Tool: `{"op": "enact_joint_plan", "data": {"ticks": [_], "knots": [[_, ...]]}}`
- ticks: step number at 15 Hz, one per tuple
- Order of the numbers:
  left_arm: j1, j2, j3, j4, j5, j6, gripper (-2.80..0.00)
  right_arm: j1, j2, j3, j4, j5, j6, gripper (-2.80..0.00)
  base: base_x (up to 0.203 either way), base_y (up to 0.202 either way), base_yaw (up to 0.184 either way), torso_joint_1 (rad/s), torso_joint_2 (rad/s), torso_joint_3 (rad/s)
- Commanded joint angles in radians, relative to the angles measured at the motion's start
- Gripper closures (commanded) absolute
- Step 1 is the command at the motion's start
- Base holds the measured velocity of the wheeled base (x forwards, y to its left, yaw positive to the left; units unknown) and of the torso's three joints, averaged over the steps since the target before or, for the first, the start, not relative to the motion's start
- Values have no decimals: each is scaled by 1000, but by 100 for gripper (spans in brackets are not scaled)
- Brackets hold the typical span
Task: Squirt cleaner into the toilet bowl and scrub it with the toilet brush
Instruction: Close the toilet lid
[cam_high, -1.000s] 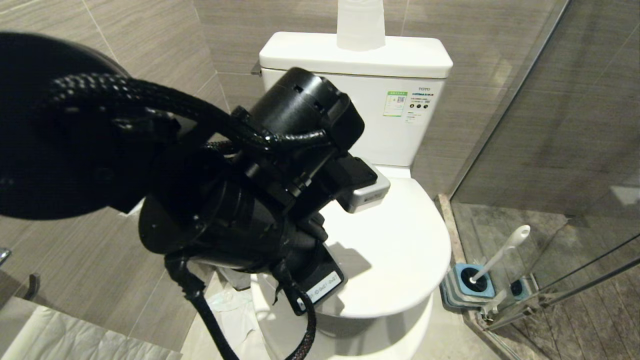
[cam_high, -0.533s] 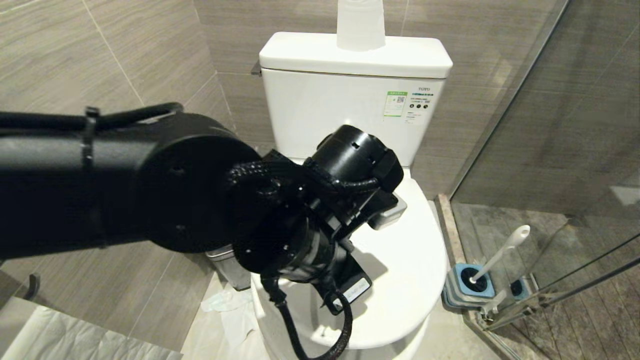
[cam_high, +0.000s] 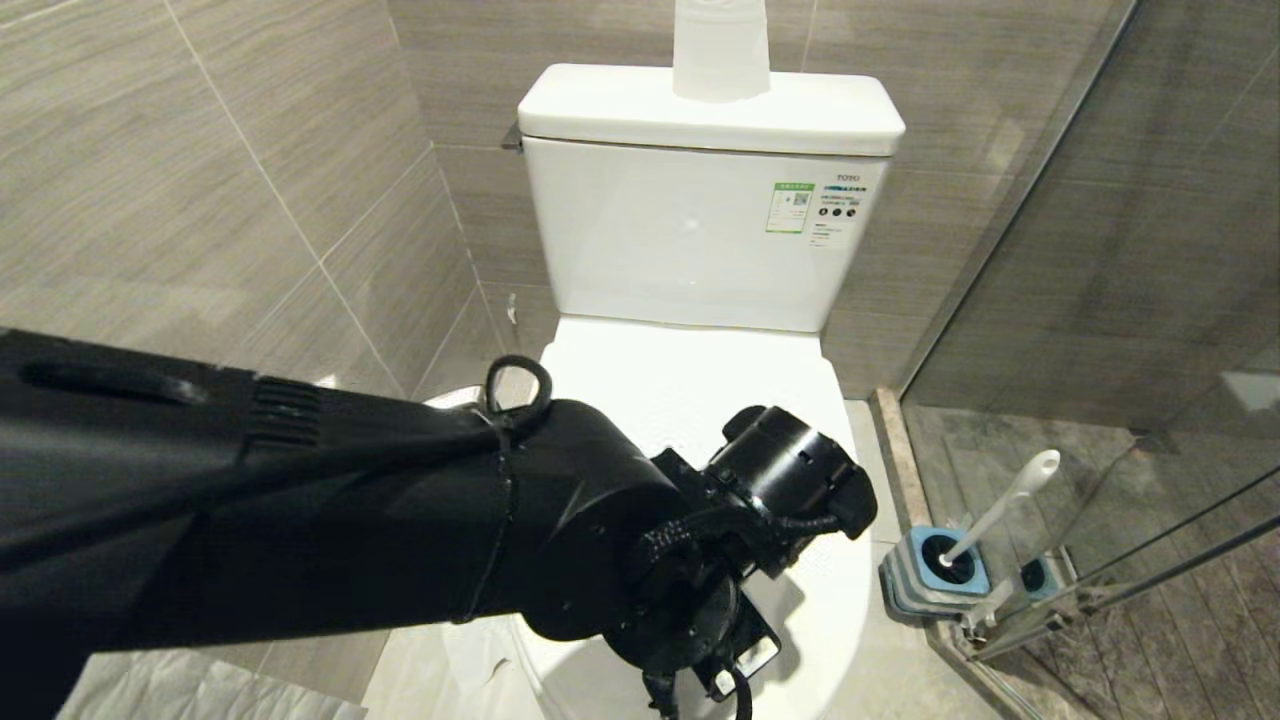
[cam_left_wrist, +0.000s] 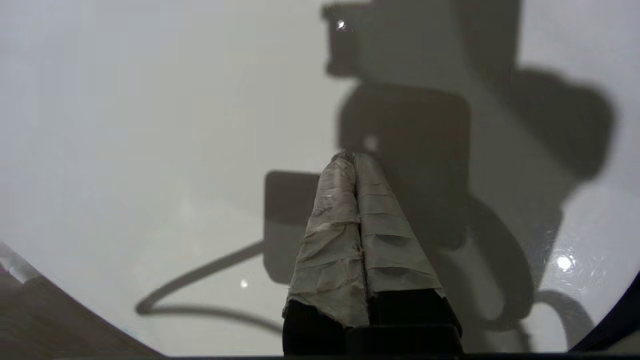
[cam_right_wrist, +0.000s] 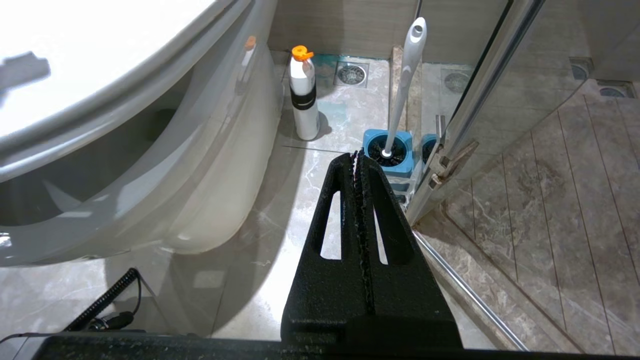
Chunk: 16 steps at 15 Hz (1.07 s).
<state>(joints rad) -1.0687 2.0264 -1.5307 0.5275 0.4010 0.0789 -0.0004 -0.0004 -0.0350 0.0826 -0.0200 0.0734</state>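
The white toilet has its lid still partly raised; the toilet bowl's inside shows through the gap below it in the right wrist view. My left arm reaches over the lid's front part. The left gripper, its fingers wrapped in tape, is shut and empty, pointing at the glossy lid close below. The toilet brush stands in its blue holder on the floor to the toilet's right. A white cleaner bottle with an orange cap stands beside the toilet. My right gripper hangs low, shut and empty.
A translucent white bottle stands on the tank. The glass shower door and its metal rail close off the right side just behind the brush holder. Tiled wall on the left; white paper lies on the floor there.
My left arm has come down and swung from in front of the tank towards the lid's front part. Its gripper has stayed shut. The right arm has not moved.
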Motion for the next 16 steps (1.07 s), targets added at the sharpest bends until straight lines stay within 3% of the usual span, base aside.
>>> {"op": "enact_joint_plan", "data": {"ticks": [1,7,16], "knots": [[-25,56,7,-19,34,-23,0,0,0,0,0,0,0,0,0,0,0,0,0,0],[-82,115,49,-58,74,-113,0,0,0,0,0,0,0,0,0,0,0,0,0,0],[-139,197,96,-162,91,-116,0,-1,0,0,0,0,0,0,0,0,0,0,0,0]]}}
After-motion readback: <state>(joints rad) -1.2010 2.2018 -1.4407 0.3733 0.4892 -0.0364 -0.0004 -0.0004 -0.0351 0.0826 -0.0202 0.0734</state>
